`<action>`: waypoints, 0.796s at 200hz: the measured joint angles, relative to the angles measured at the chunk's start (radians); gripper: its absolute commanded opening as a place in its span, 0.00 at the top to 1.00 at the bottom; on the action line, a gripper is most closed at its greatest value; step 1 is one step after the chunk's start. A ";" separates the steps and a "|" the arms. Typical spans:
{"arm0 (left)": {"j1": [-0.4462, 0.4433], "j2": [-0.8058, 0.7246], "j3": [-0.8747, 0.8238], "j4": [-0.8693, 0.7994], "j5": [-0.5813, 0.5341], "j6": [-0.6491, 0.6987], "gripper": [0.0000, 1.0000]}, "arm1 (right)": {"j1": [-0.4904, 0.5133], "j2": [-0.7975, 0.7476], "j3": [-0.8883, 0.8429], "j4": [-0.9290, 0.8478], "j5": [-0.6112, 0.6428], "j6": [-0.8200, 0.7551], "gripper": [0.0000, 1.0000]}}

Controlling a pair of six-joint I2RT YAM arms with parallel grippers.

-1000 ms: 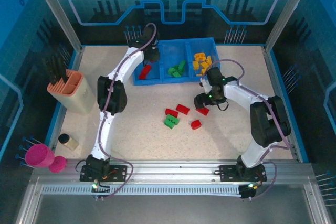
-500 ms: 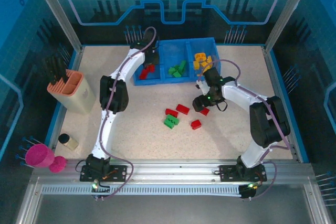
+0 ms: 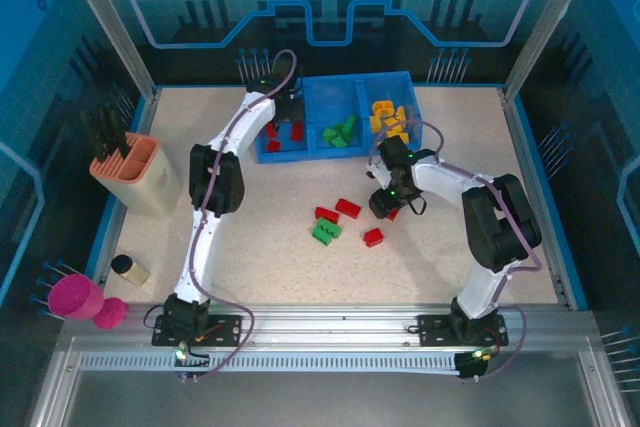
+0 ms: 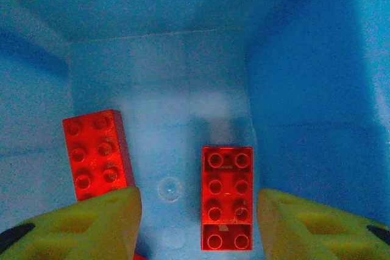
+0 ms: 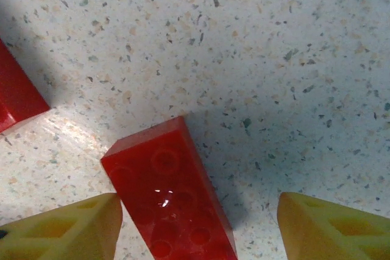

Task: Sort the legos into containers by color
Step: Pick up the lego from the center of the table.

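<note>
At the left edge of the desk (image 3: 270,257) stands a peach tool holder (image 3: 135,175). The left claw (image 3: 283,112) hangs over the left compartment (image 4: 304,89) of the blue tray (image 3: 340,97). Its yellow fingers (image 4: 91,223) are spread and grip nothing, and two red bricks (image 4: 227,196) lie studs up on the compartment floor below, apart from each other. The middle compartment holds green bricks (image 3: 338,133), the right one orange-yellow bricks (image 3: 388,117). On the desk in front of the tray lie loose red bricks (image 3: 348,208) and a green brick (image 3: 325,233). The right claw (image 5: 198,205) sits low over the desk, jaws spread around one red brick (image 5: 164,181) lying there: one finger just beside it, the other apart, not pinching.
</note>
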 measured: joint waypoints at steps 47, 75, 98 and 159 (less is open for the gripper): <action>-0.002 -0.084 0.000 0.001 0.042 0.000 0.46 | 0.030 0.047 0.006 0.005 0.011 -0.009 0.57; -0.006 -0.153 0.000 0.003 0.057 0.001 0.46 | 0.040 0.050 0.012 -0.003 0.010 -0.011 0.70; -0.007 -0.200 0.000 0.007 0.068 0.002 0.46 | 0.044 0.050 0.019 -0.018 0.014 -0.006 0.74; -0.007 -0.381 -0.110 0.013 0.105 0.034 0.46 | 0.076 0.023 0.233 -0.148 -0.013 -0.007 0.77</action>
